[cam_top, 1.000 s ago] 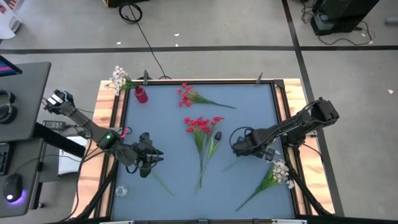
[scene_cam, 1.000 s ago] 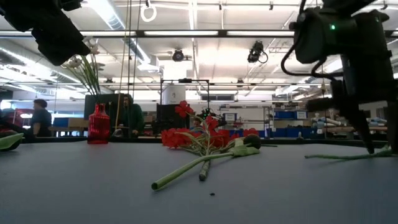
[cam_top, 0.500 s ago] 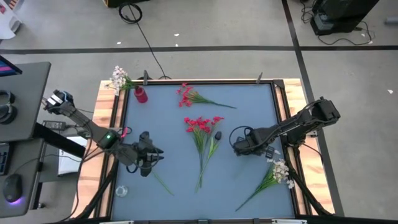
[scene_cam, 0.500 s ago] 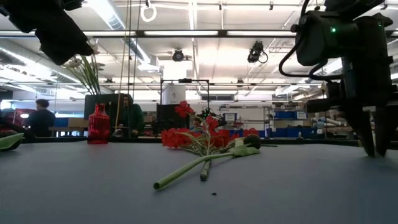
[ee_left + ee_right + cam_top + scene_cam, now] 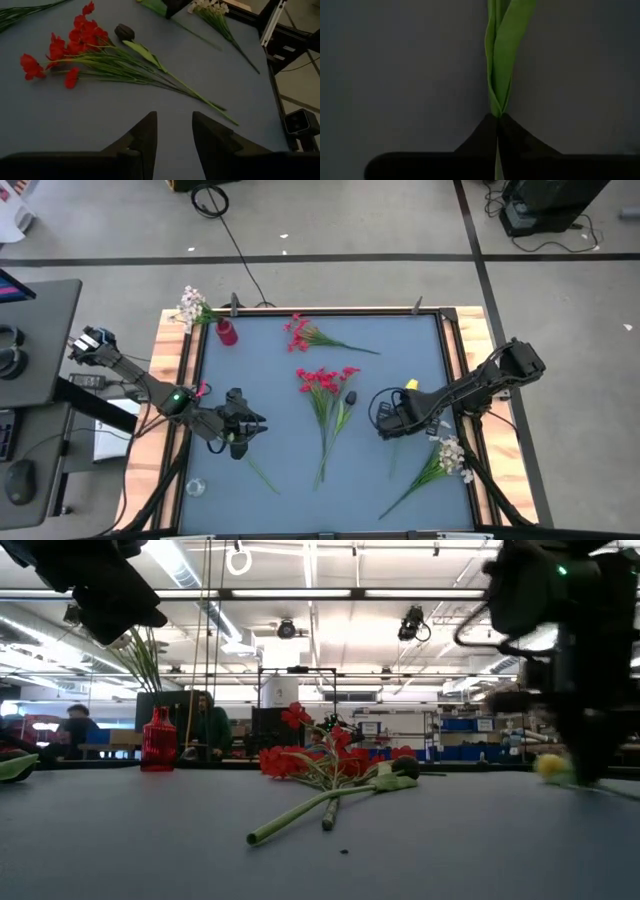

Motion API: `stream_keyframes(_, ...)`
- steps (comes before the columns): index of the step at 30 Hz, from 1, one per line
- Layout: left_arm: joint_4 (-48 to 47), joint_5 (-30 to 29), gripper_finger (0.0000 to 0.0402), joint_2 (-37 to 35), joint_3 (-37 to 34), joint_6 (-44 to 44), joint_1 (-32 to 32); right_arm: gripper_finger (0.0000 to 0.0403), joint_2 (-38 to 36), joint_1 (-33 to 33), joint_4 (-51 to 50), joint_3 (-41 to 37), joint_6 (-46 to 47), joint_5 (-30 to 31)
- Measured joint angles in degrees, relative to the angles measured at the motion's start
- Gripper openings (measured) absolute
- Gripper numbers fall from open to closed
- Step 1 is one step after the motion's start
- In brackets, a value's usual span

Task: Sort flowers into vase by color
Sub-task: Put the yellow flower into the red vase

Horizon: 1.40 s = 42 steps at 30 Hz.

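A blue-grey table (image 5: 400, 330) holds scattered artificial flowers. At its centre lies a bunch of red sprigs (image 5: 322, 380), blossoms toward the far edge, and everything else is placed from it. Just to its right, the right gripper (image 5: 384, 425) is clenched on the green stem (image 5: 499, 65) of a yellow flower (image 5: 410, 385) (its wrist camera shows the fingertips meeting around the folded leaf). To the left of the red bunch the left gripper (image 5: 174, 131) hangs with fingers parted, holding nothing. A second red sprig (image 5: 298, 332) lies beyond the bunch; a white sprig (image 5: 450, 455) lies toward the near right corner. A red vase (image 5: 227, 331) stands at the far left. These sprigs look light and springy, with thin stems likely to bend or slip; mid-stem, below the leaves, seems the safest hold.
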Motion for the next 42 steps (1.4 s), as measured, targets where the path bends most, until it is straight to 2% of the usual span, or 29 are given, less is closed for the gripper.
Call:
stream_keyframes(5,0.1,0.0,0.0128,0.0,0.0,0.4,0.0,0.0012,-0.1,0.3,0.9,4.9,-4.3,8.2)
stream_keyframes(8,0.6,0.1,0.0128,0.0,0.0,2.6,0.0,0.0012,-0.1,0.3,1.2,8.3,-10.2,12.4)
stream_keyframes(18,6.4,0.2,0.0128,0.0,0.0,10.4,1.5,0.0012,-0.2,-2.3,1.7,17.8,-33.1,18.4)
stream_keyframes(22,8.1,0.5,0.0128,-0.1,0.0,12.5,1.6,0.0012,-0.2,-3.6,7.1,19.5,-42.2,20.6)
stream_keyframes(25,8.4,2.1,0.0128,-0.1,0.0,13.4,1.6,0.0012,-0.2,-4.7,15.2,19.7,-50.6,21.5)
stream_keyframes(35,8.4,2.8,0.0128,-3.7,0.0,13.9,1.8,0.0012,-0.2,-9.1,44.0,19.7,-77.9,21.2)
stream_keyframes(39,9.3,1.6,0.0128,-5.7,0.0,13.9,3.6,0.0012,-0.2,-11.7,54.4,19.7,-91.7,15.3)
stream_keyframes(42,13.6,0.2,0.0130,-6.3,0.0,14.0,6.3,0.0012,-0.2,-13.6,61.6,19.7,-102.2,10.1)
